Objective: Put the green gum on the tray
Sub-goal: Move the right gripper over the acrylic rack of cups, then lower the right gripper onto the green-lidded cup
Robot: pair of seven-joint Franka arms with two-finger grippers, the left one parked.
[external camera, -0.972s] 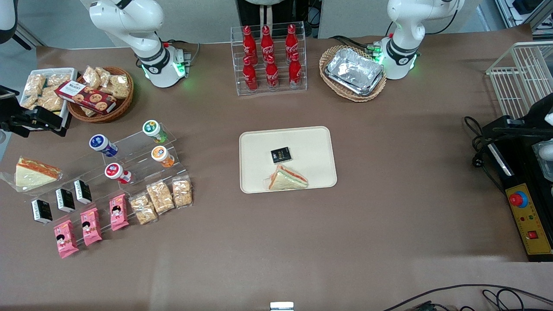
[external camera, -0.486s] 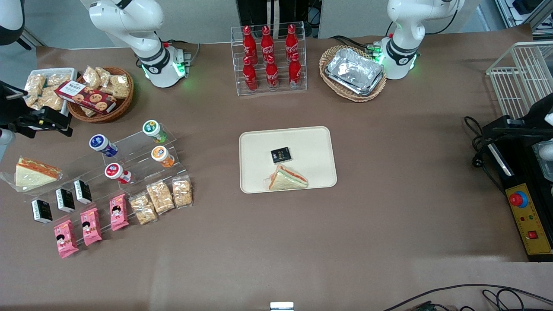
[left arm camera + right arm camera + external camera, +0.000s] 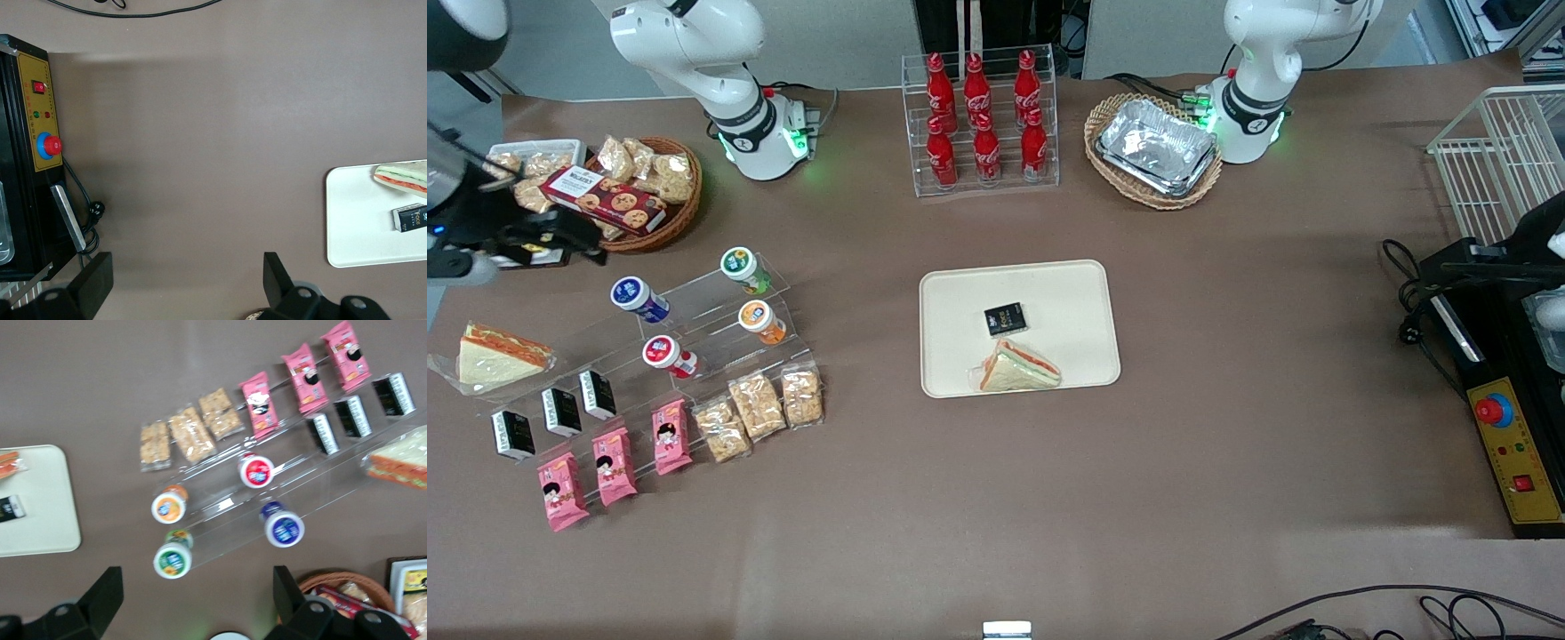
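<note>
The green gum [image 3: 740, 265] lies tilted on the top step of a clear acrylic stand [image 3: 720, 311], with its white cap and green label facing up. It also shows in the right wrist view [image 3: 173, 560]. The cream tray [image 3: 1067, 293] lies mid-table and holds a black packet [image 3: 1005, 319] and a wrapped sandwich [image 3: 1018, 366]. One end of the tray shows in the right wrist view [image 3: 33, 520]. My right gripper [image 3: 560, 242] hovers high at the working arm's end of the table, beside the wicker snack basket [image 3: 636, 191]. In the right wrist view the gripper [image 3: 197, 580] is open and empty, and the green gum is just off its fingers.
Orange [image 3: 756, 317], blue [image 3: 633, 294] and red [image 3: 663, 353] bottles share the stand. Snack packets [image 3: 758, 407], pink packs [image 3: 612, 465] and black boxes [image 3: 560, 411] lie nearer the camera. A cola rack [image 3: 983, 116] and a basket of foil trays [image 3: 1156, 147] stand near the arm bases.
My right gripper has moved in from the table's end toward the stand and a little farther from the front camera. Nothing else has moved.
</note>
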